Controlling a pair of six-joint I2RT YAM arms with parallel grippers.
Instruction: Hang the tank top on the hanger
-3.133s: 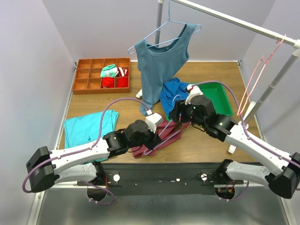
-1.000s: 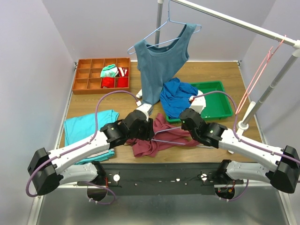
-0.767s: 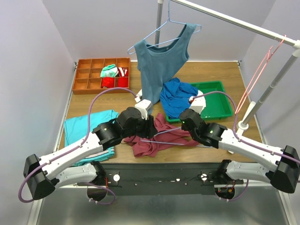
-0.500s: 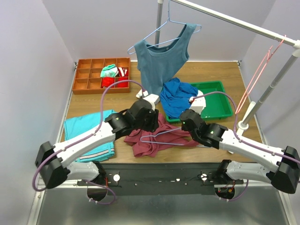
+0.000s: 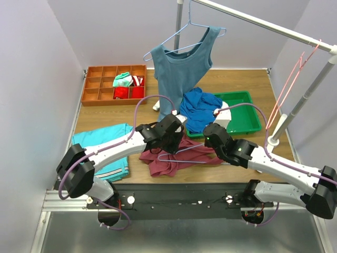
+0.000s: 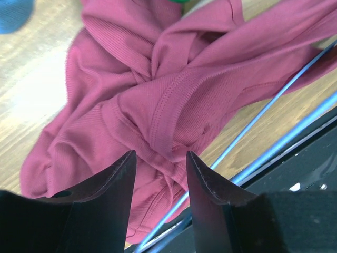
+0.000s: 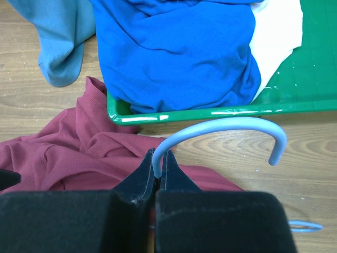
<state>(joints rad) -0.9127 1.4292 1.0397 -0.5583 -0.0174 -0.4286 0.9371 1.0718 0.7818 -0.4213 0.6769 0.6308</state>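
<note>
Across the wooden table [image 5: 237, 84], boxed in by pale lilac walls [image 5: 31, 63], a crowded scene is laid out. At the near middle of the boards the tank top [image 5: 168, 163] is seen crumpled in a maroon heap, its ribbed edges and straps twisted over one another. The hanger [image 7: 226, 125] is laid across it. Its thin blue wire is run over the cloth, and its hook is curved out over bare wood just in front of the green tray [image 5: 247, 113].

And there: the wire is pinched at the foot of the hook by the right gripper [image 7: 159, 167], fingers pressed tight together on it. The left gripper [image 6: 159, 158] is held over the maroon folds, fingers spread, nothing caught between them. Whether the cloth is touched cannot be told.

Inside the tray a bright blue garment [image 5: 196, 108] is piled, overhanging the tray's left edge, with something white [image 7: 279, 31] tucked beside it. At the far left an orange divided box [image 5: 95, 84] is set, a few small folded pieces sorted into its cells. A teal garment [image 5: 97, 145] is spread flat near the left edge.

Overhead, a white rail [image 5: 263, 23] is slanted across the far right corner. A slate-blue top [image 5: 181, 74] is hung up there on a second blue hanger [image 5: 167, 38], its hem reaching down to the table. A pink hanger [image 5: 287, 87] is hooked further along the rail.
</note>
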